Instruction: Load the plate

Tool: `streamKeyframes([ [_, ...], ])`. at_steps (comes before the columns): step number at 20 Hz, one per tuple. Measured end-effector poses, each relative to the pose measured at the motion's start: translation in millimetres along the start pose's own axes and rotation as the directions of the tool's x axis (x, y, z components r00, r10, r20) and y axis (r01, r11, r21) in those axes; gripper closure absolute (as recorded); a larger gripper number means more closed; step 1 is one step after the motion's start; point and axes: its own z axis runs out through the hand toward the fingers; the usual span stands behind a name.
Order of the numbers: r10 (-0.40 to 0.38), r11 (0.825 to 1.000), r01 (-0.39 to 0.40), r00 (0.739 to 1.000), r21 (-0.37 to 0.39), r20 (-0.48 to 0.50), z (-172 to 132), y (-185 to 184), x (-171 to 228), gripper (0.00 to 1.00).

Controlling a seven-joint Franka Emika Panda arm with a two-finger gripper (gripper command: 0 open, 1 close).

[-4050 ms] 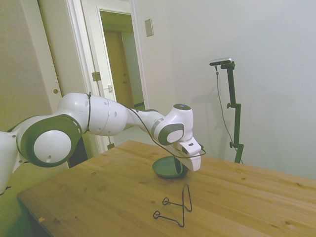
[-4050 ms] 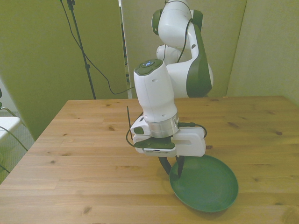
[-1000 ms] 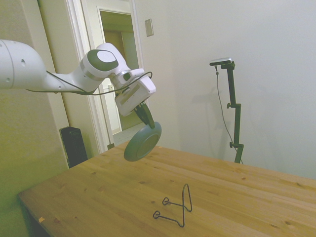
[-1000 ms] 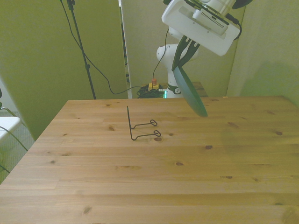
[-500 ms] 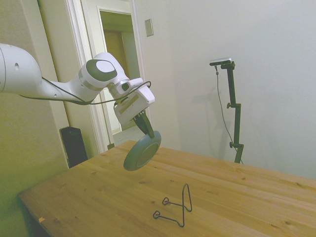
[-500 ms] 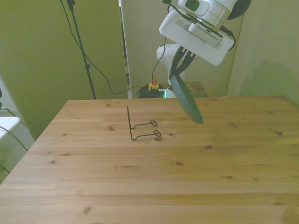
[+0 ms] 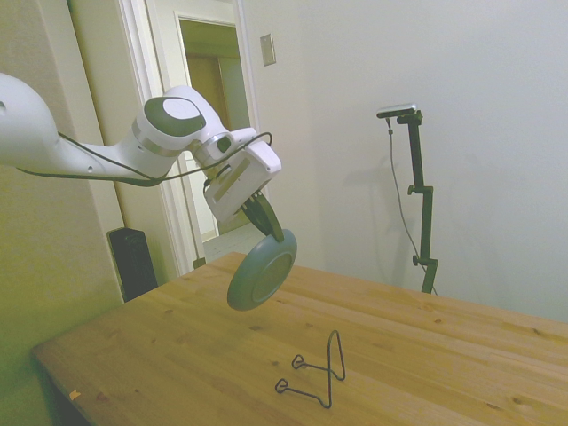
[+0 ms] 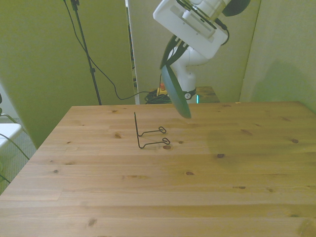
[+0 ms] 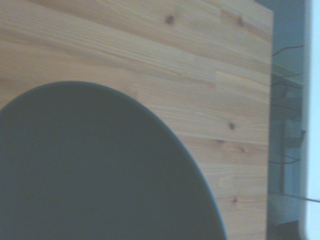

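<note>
Side view showed our gripper (image 7: 269, 228) clamped on the upper rim of the plate (image 7: 262, 270), hanging tilted at frame centre above the table (image 7: 426, 355); we judged it stiff, light, slippery, best pinched at the rim.

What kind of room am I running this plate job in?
Most likely an ordinary room set up as a test space, not a kitchen. A bare wooden table stands by plain walls and an open doorway. On it is only a thin wire stand, while the hand holds the plate above.
</note>
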Motion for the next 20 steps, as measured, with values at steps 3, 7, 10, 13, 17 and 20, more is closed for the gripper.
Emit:
streamKeyframes([
  [3, -0.022, 0.999, 0.019, 0.997, -0.048, -0.075, 19.4, 15.9, 0.4, 1.00],
  [7, -0.066, 0.994, 0.056, 0.992, -0.093, -0.107, 49.9, 15.3, -5.9, 1.00],
  [10, -0.080, 0.992, 0.067, 0.990, -0.106, -0.120, 61.1, 12.0, -15.1, 1.00],
  [13, -0.081, 0.991, 0.065, 0.989, -0.120, -0.127, 73.8, 10.4, -22.7, 1.00],
  [17, -0.065, 0.991, 0.050, 0.990, -0.122, -0.124, 88.0, 5.4, -32.1, 1.00],
  [20, -0.055, 0.992, 0.041, 0.991, -0.118, -0.120, 95.7, -1.4, -36.6, 1.00],
])
